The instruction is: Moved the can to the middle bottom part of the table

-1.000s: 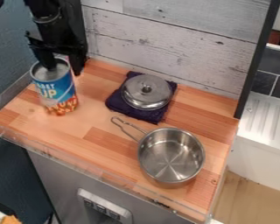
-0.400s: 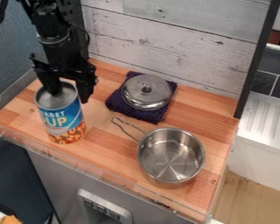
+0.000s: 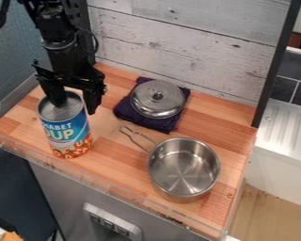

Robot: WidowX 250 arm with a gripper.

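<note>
Camera view: we are seeing can (image 3: 66, 129) upright over left part of tabletop (image 3: 112, 162), left of pan (image 3: 183, 167) — jaws (image 3: 75, 108) hanging at its top — but we are not managing to tell whether they are grasping or released.

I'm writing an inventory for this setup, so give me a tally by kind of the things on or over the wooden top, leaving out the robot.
Soup can: 1
Metal pot: 1
Metal lid: 1
Dark purple cloth: 1
Total: 4
</note>
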